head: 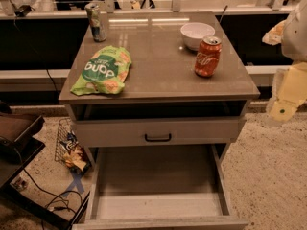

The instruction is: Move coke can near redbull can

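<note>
The coke can (207,56), orange-red with white script and a silver top, stands upright on the right side of the grey table top (158,66), just in front of a white bowl. The redbull can (96,21), slim, blue and silver, stands upright at the table's far left corner. My gripper (288,92) hangs at the right edge of the view, off the table and to the right of the coke can, with nothing seen in it.
A white bowl (197,34) sits at the back right. A green chip bag (102,70) lies at the front left. Below, a closed drawer (157,131) and an open bottom drawer (158,186) jut forward. A wire basket (69,145) stands on the floor left.
</note>
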{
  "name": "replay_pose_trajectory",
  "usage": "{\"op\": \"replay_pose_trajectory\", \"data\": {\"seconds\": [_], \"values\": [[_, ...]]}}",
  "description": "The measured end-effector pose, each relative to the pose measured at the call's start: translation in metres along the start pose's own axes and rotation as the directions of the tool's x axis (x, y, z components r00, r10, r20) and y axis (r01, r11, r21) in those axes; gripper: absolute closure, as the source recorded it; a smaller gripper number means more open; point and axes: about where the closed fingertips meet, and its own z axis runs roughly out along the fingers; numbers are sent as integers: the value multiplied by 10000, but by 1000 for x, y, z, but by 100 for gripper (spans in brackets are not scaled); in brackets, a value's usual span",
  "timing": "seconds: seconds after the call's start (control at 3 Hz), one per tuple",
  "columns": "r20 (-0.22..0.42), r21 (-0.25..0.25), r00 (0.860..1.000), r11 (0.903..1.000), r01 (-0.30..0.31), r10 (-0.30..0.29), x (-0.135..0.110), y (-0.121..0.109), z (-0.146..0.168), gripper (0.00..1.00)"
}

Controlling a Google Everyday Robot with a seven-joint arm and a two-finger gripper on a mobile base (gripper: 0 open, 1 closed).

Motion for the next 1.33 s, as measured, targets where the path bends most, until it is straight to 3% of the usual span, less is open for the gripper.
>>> {"op": "replay_pose_trajectory", "data": {"seconds": [0.33, 0.67, 1.0, 1.33], "values": [[1, 2, 10000, 10000, 0, 0, 0, 0, 0, 0], [1080, 828, 9912, 9928, -861, 769, 2, -27, -6, 0], [2892, 1363, 9429, 9679, -2114, 1652, -1, -66, -4, 0], [5016, 1164, 8240, 9233, -3661, 2634, 0, -109, 12, 0]]}}
